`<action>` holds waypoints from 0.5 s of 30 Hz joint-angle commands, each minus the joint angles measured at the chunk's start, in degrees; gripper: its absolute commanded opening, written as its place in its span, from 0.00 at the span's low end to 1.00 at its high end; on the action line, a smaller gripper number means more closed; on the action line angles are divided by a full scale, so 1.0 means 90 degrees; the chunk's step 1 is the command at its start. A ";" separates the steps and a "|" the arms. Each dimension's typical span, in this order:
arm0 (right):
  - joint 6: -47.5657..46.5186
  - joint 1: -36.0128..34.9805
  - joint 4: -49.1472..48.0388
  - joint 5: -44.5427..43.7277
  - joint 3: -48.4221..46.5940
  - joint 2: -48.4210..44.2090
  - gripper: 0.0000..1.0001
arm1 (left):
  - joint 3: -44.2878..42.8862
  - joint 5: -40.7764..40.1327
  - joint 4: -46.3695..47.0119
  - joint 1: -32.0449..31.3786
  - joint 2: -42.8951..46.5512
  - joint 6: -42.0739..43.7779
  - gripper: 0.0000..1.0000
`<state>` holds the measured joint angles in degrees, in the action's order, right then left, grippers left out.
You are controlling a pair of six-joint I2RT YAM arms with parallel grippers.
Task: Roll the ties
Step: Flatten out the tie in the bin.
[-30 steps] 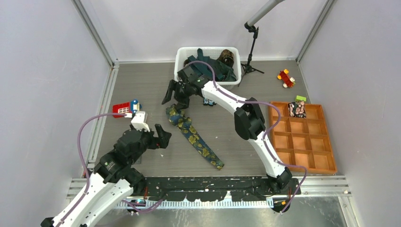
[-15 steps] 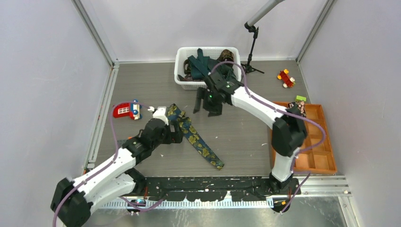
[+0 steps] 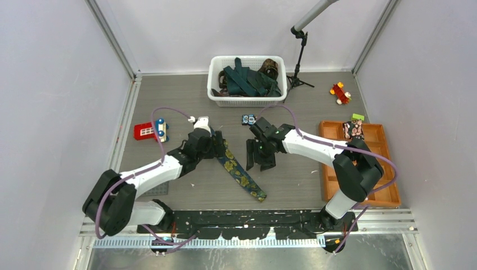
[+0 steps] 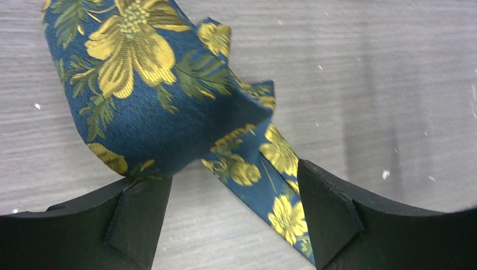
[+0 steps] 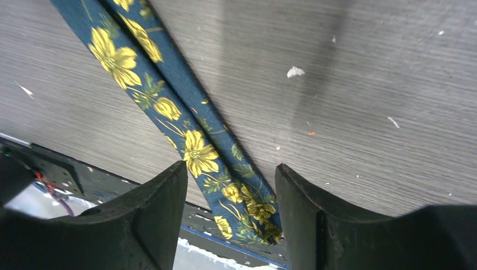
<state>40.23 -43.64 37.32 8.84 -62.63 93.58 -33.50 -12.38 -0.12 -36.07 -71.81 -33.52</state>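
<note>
The navy floral tie (image 3: pixel 239 174) lies mostly unrolled mid-table, running 11 to 5 o'clock, only its wide end curled (a first fold, perhaps) before the left gripper (image 4: pixel 233 191), fingers spread wide. The right gripper (image 5: pixel 230 180) hovers at the tie's 3 o'clock, wide and empty. More ties (image 3: pixel 242 80) wait in the white basket (image 3: pixel 211 79) at 12 o'clock.

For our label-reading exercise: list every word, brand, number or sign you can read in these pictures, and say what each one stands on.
No text can be read in any view.
small blue card: its print is too small to read.
flowered tie: flower pattern only, no lettering.
red toy: too small to tell.
</note>
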 commanded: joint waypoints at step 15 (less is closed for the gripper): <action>-0.0477 -0.1026 -0.0944 0.2441 0.0075 0.0977 0.48 | -0.2608 0.0856 0.0789 0.2123 -0.2686 0.0980 0.62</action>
<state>37.93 -50.61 31.48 21.02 -58.61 98.78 -49.84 -7.79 4.54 -20.16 -90.35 -28.14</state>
